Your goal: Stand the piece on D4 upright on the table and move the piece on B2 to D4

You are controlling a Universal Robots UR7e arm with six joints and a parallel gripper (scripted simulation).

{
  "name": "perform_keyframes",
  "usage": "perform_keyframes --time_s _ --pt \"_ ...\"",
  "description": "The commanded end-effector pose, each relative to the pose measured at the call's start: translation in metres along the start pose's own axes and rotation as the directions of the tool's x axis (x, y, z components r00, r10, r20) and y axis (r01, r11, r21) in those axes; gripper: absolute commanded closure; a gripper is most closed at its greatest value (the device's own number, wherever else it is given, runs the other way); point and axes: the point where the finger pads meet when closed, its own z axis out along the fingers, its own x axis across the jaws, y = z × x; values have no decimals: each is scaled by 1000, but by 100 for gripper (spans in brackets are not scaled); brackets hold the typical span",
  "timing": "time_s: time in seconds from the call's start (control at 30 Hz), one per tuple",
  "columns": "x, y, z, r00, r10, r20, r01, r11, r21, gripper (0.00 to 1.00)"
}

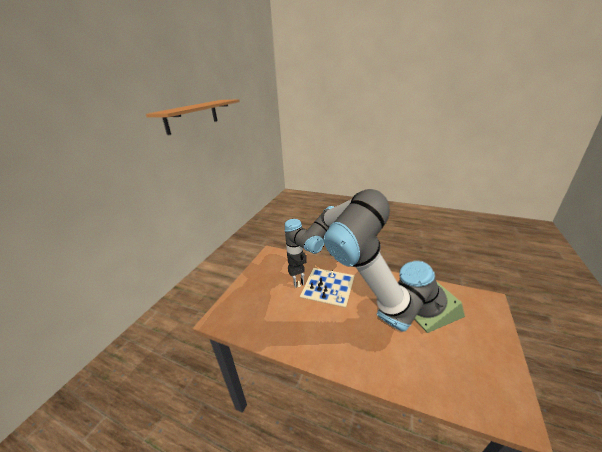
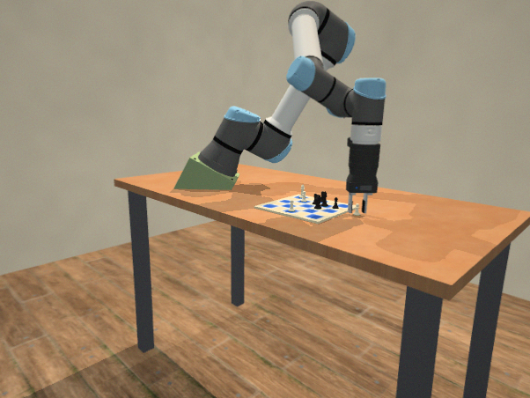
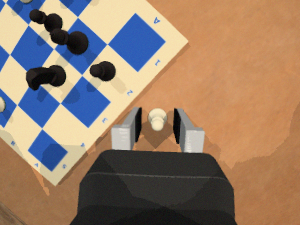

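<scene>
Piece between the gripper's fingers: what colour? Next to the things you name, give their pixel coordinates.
The piece (image 2: 357, 210) (image 3: 157, 118) is cream-white, seen best in the wrist view.

White pawn (image 1: 300, 283) (image 2: 357, 210) (image 3: 157, 118) upright on the table (beside the board), black piece (image 1: 319, 288) (image 2: 324, 199) (image 3: 76, 42) upright on B2

An orange-brown wall shelf (image 1: 200, 107) juts from the grey-beige left-hand wall (image 1: 125, 200) in the top view, its board slim and long; two dark brackets (image 1: 167, 126) stand beneath it, one near each end; a paler, tan back wall (image 1: 425, 100) meets that wall at an upright corner, and a greyer strip of right-hand wall (image 1: 582, 185) shows at the picture's edge; the floor (image 1: 125, 395) (image 2: 211, 343) is laid in brown wood-look planks with lighter seams; in the exterior view, a broad floor shadow (image 2: 132, 374) darkens the lower left; the brown patch in the wrist view's bottom-left corner is probably floor, though little shows.
</scene>
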Motion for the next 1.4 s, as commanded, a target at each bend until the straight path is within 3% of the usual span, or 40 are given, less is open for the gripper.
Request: perform_keyframes --time_s 0.0,0.43,0.93,1.27,1.3,1.37 --pt "0 0 -1 1000 0 -1 0 1000 -1 32" --pt "0 0 -8 1000 0 -1 0 1000 -1 32" --pt "0 0 -80 1000 0 -1 0 1000 -1 32" --pt "0 0 -91 1000 0 -1 0 1000 -1 32" --pt "0 0 -91 1000 0 -1 0 1000 -1 0" --pt "0 0 -91 1000 0 -1 0 1000 -1 0"
